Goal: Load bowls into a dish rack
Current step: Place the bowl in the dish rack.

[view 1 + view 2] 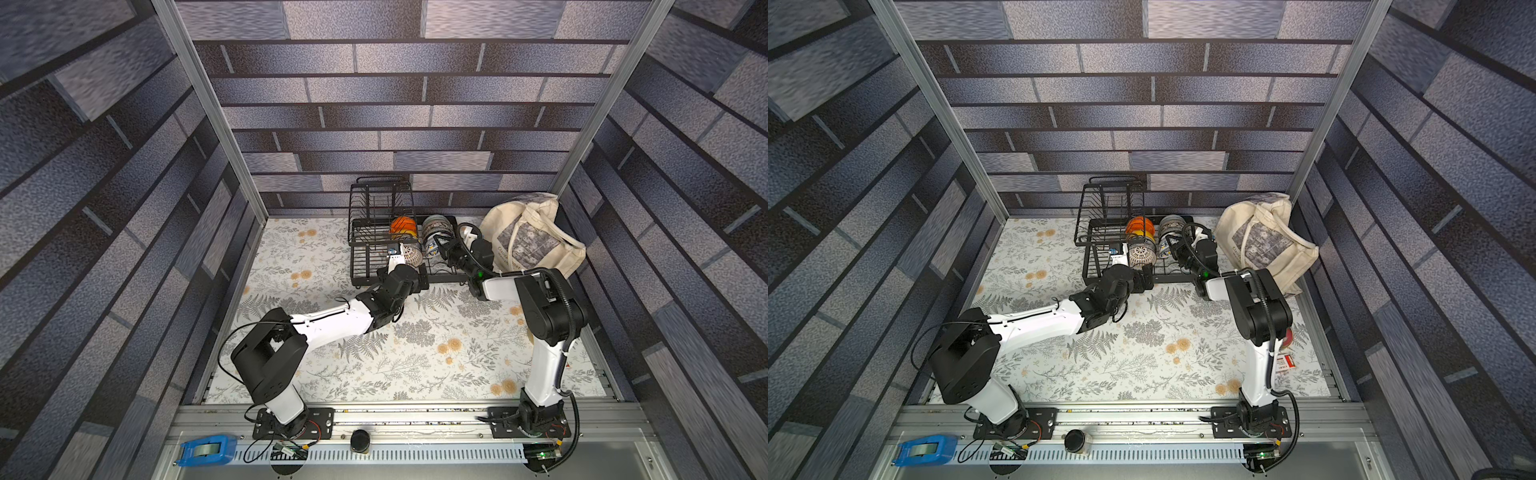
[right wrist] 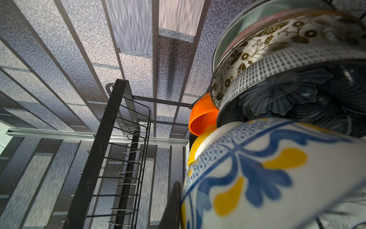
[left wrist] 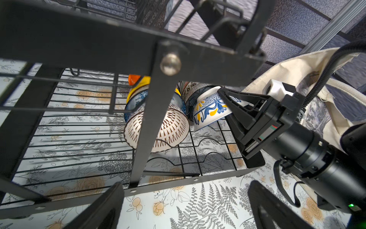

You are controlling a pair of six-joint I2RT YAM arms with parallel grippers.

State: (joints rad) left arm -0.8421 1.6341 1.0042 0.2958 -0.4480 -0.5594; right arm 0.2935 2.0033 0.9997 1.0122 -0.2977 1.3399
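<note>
Though tilted, white bowl [image 3: 208, 111] with blue-yellow scrollwork

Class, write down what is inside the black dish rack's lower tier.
Bowls stand on edge in two rows: orange, yellow, blue floral, white lattice; beside them the blue-yellow bowl fronts darker patterned ones. Each hides most of the bowl behind it.

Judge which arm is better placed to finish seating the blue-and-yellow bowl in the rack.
Right. The right gripper is shut on the rim of the blue-and-yellow bowl, which is tilted inside the dish rack. The left gripper is open and empty at the rack's front edge.
</note>
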